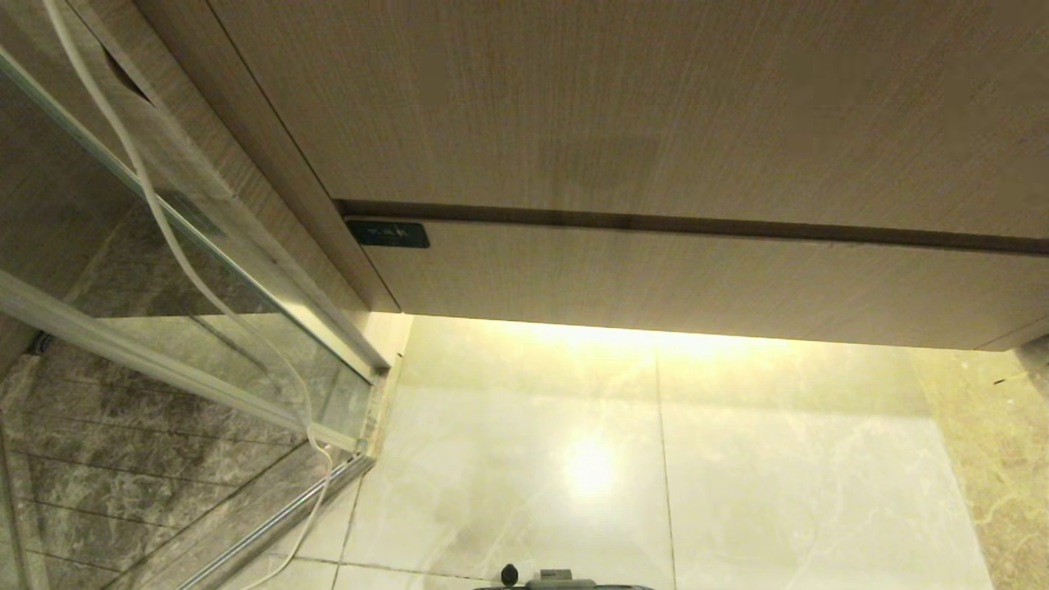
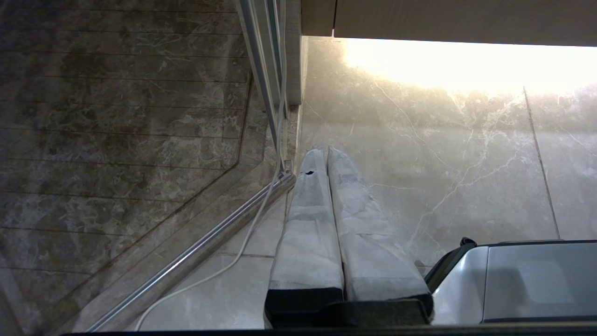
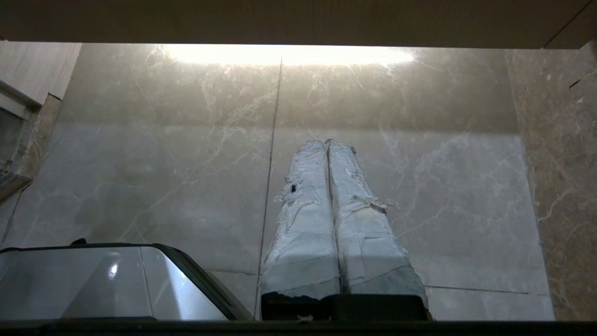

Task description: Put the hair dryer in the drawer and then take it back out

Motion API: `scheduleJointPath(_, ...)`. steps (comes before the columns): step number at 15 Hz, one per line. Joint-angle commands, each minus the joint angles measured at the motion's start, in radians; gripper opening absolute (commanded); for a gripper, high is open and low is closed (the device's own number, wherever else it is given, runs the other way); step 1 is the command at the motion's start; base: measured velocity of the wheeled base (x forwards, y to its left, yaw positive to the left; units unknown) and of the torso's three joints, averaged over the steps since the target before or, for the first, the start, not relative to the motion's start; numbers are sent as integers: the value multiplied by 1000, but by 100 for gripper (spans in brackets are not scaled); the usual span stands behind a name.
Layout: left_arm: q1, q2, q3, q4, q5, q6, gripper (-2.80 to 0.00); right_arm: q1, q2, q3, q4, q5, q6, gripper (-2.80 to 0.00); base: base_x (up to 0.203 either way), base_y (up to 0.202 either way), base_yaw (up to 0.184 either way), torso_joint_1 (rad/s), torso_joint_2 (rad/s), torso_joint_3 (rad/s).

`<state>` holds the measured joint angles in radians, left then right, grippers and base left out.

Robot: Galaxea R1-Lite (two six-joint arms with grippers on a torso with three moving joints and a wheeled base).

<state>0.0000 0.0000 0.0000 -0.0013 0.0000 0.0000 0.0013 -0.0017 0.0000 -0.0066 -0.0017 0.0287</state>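
Observation:
The drawer [image 1: 697, 279] is a wide, shallow wood-grain front with a small black label [image 1: 387, 233] at its left end, and it stands closed under a taller wood-grain panel [image 1: 615, 106]. The hair dryer is out of view. A white cord [image 1: 176, 246] hangs down the left side and trails onto the floor [image 2: 219, 270]. My left gripper [image 2: 325, 149] is shut and empty, pointing down at the floor tiles beside the shower rail. My right gripper [image 3: 325, 142] is shut and empty too, over the pale tiles. Neither arm shows in the head view.
A glass shower door [image 1: 164, 270] with a metal floor rail [image 2: 196, 252] stands at the left. Glossy marble floor tiles [image 1: 778, 475] lie below the cabinet, lit by a strip of light under it. My silver base [image 2: 527, 280] [image 3: 107, 280] sits between the arms.

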Motion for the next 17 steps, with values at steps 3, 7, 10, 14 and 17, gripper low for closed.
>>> scheduleJointPath(3,0,0,1,0,0,0,-280,0,0,0,-1,0,-1,-280,0,0,0,0,0,0)
scheduleJointPath(7,0,0,0,0,0,0,-280,0,0,0,-1,5,-12,-280,0,0,0,0,0,0)
scheduleJointPath(10,0,0,1,0,0,0,-280,0,0,0,0,1,-5,-280,0,0,0,0,0,0)
scheduleJointPath(14,0,-1,0,0,0,0,-280,0,0,0,-1,0,-1,-280,0,0,0,0,0,0)
scheduleJointPath(17,0,0,1,0,0,0,-280,0,0,0,-1,0,-1,-280,0,0,0,0,0,0)
